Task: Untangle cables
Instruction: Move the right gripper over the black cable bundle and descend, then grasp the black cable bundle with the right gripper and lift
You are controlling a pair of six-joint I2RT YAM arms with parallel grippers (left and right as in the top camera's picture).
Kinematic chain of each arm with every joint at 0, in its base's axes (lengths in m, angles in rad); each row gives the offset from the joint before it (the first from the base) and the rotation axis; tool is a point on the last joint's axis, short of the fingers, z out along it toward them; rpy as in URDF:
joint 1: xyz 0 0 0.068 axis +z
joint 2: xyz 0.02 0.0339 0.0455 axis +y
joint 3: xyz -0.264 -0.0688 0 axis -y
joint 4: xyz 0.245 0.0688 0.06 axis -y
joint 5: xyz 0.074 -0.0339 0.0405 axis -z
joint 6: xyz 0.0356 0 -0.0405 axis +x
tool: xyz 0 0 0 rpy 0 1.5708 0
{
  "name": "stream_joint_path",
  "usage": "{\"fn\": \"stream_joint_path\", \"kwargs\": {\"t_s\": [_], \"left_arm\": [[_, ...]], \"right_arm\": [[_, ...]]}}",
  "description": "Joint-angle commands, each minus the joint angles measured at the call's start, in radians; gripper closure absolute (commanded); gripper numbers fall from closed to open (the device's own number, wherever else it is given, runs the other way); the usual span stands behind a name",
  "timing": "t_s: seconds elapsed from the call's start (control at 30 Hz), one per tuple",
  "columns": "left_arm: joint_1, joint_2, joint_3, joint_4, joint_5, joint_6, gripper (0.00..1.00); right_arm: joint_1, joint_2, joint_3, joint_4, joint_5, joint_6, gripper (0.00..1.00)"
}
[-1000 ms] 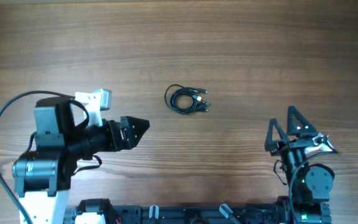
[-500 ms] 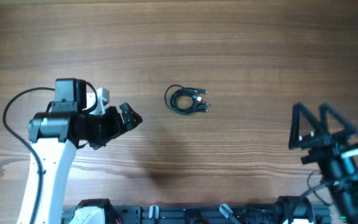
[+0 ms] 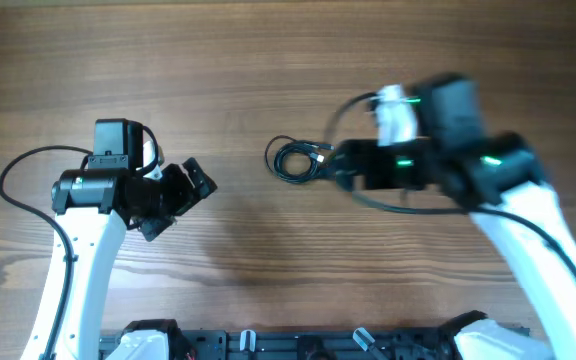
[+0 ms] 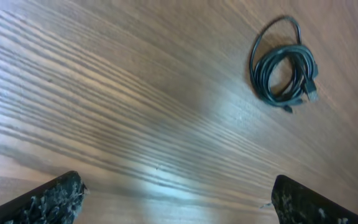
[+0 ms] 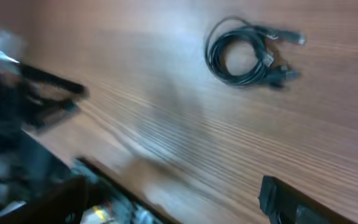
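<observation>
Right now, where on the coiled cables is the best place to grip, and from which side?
Probably the plug ends that stick out of the cables on the right arm's side. The coil lies flat on the table, so come from above with the open right gripper, which is nearest; pulling free ends should loosen the loops.

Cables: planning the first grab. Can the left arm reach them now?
Probably yes: only bare table lies between the open left gripper and the cables, though the right arm crowds them.

Your left tool [image 3: 182, 200] is open, fingers spread wide, pointing toward the centre. Your right arm [image 3: 513, 200] reaches leftward. The right tool [image 3: 336, 168] is blurred overhead, its fingers likewise apart.
</observation>
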Motion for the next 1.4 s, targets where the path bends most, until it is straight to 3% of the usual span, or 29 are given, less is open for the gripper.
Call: {"fn": "stream_joint_path", "kwargs": {"t_s": [0.0, 0.1, 0.17, 0.27, 0.4, 0.5, 0.6, 0.87, 1.37], "left_arm": [[0.004, 0.005, 0.008, 0.011, -0.042, -0.028, 0.00], [0.004, 0.005, 0.008, 0.006, -0.085, -0.039, 0.00], [0.004, 0.005, 0.008, -0.006, -0.232, -0.171, 0.00], [0.004, 0.005, 0.008, 0.019, -0.267, -0.206, 0.00], [0.004, 0.005, 0.008, 0.022, -0.267, -0.203, 0.00], [0.004, 0.006, 0.008, 0.022, -0.266, -0.196, 0.00], [0.004, 0.006, 0.008, 0.022, -0.267, -0.196, 0.00], [0.004, 0.006, 0.008, 0.023, -0.267, -0.196, 0.00], [0.004, 0.006, 0.008, 0.019, -0.266, -0.196, 0.00]], "right_arm": [[0.109, 0.175, 0.146, -0.044, 0.186, -0.010, 0.08], [0.134, 0.287, 0.162, 0.021, 0.182, 0.043, 0.07], [0.138, 0.386, 0.162, 0.102, 0.093, 0.109, 0.06], [0.144, 0.487, 0.162, 0.225, -0.006, 0.106, 0.07], [0.179, 0.581, 0.161, 0.328, 0.086, 0.114, 0.19], [0.183, 0.637, 0.161, 0.341, 0.288, 0.243, 0.28], [0.184, 0.666, 0.159, 0.378, 0.269, 0.226, 0.30], [0.213, 0.726, 0.146, 0.436, 0.292, 0.237, 0.53], [0.215, 0.733, 0.100, 0.447, 0.307, 0.235, 0.55]]}}
